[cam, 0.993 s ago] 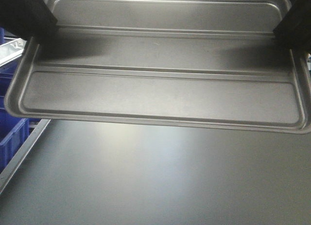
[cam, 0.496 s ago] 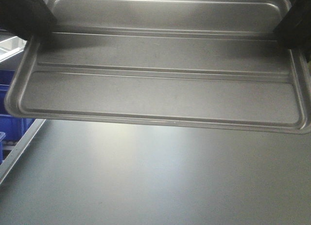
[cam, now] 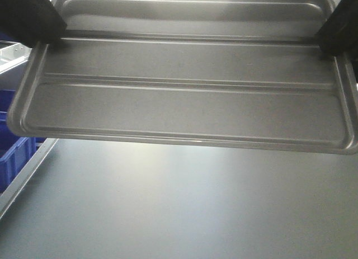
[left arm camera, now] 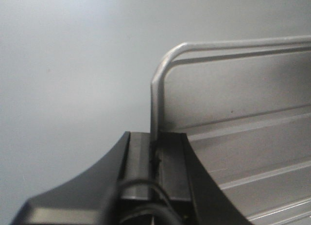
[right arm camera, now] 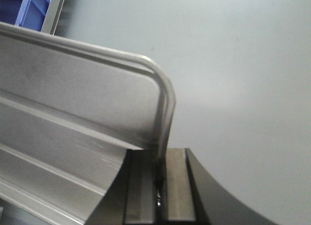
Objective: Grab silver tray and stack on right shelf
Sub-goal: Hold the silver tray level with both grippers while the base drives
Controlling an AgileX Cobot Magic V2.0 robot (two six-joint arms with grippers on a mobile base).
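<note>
The silver tray, shiny with two long ridges across its floor, hangs tilted above a dull grey surface and fills the upper half of the front view. My left gripper is shut on its left rim. My right gripper is shut on its right rim. In the left wrist view the left gripper pinches the thin rim just below the tray's rounded corner. The right wrist view shows the right gripper clamping the tray's rim the same way. The right shelf is out of view.
A broad, smooth, dull grey surface lies under the tray, with a raised metal edge along its left side. Blue bins stand beyond that edge; a blue bin also shows top left. A steel part sits at far left.
Both grippers keep their hold on the tray. The tray's left end has shifted slightly to the right in view, and the blue bins and steel part at the left have shifted a little.
</note>
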